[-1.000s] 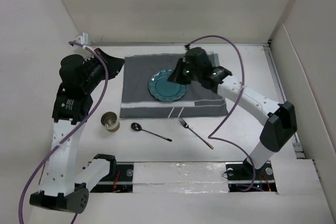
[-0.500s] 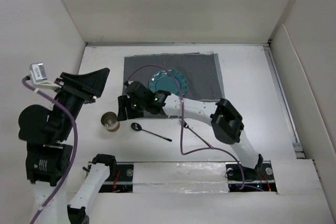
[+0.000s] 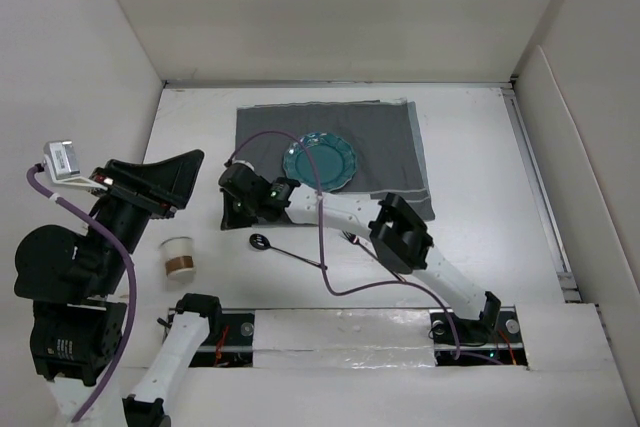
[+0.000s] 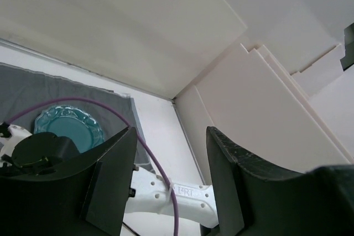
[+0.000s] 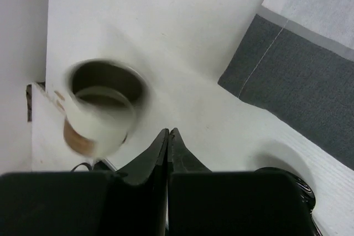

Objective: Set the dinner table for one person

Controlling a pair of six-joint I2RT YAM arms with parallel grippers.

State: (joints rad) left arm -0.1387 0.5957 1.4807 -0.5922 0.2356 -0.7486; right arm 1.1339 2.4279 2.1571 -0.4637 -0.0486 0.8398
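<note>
On the white dinner table [image 3: 480,177] lies a grey placemat [image 3: 375,132] with a teal plate [image 3: 320,161] on it. My right gripper [image 3: 230,215] reaches across to the mat's near left corner, shut on nothing [image 5: 168,132]. A white cup with a brown band [image 3: 180,257] sits to its near left, apart from it and blurred in the right wrist view [image 5: 99,115]. A spoon [image 3: 262,243] lies just right of the gripper. My left gripper [image 3: 185,182] hangs raised at the left, open and empty [image 4: 171,134].
A fork [image 3: 350,238] is mostly hidden under the right arm's forearm [image 3: 340,212]. A purple cable [image 3: 322,247] loops over the table's near middle. White walls enclose the table at the left, back and right.
The cup has shifted toward the near left and now shows its white side. The right gripper stayed shut and edged left. The left arm rose.
</note>
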